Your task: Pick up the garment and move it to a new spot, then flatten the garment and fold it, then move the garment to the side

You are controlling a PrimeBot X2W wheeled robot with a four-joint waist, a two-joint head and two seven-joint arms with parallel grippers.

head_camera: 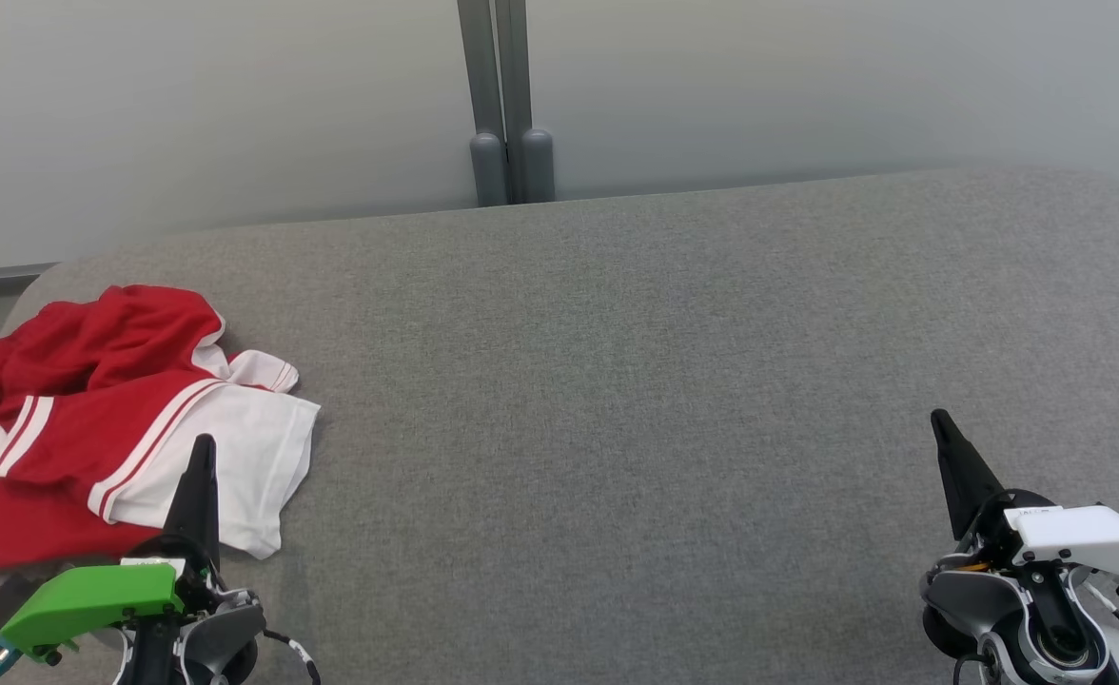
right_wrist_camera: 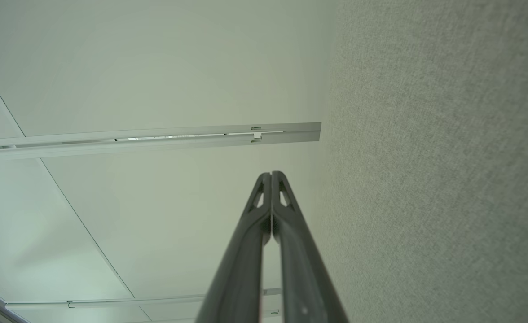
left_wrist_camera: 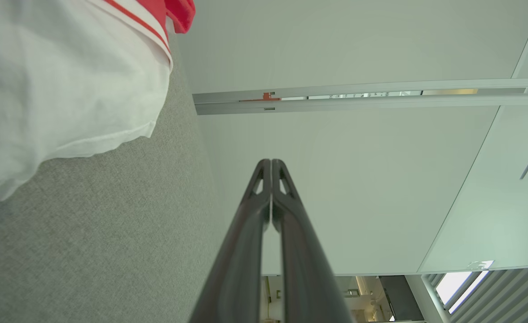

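A crumpled red and white garment [head_camera: 103, 419] with white stripes lies at the left end of the grey cushioned surface [head_camera: 617, 381]. My left gripper [head_camera: 202, 445] is shut and empty, its dark tip in front of the garment's white panel at the lower left. In the left wrist view the shut fingers [left_wrist_camera: 270, 162] point past the white cloth [left_wrist_camera: 62, 89], which lies to their upper left. My right gripper [head_camera: 940, 419] is shut and empty at the lower right, far from the garment, above bare grey fabric [right_wrist_camera: 448, 157]. Its tips [right_wrist_camera: 271, 174] touch.
A pale wall [head_camera: 807, 86] with a grey upright post [head_camera: 504, 105] runs behind the cushioned surface. The surface's rounded left corner [head_camera: 36, 281] sits just behind the garment. Bare grey fabric spreads from the middle to the right.
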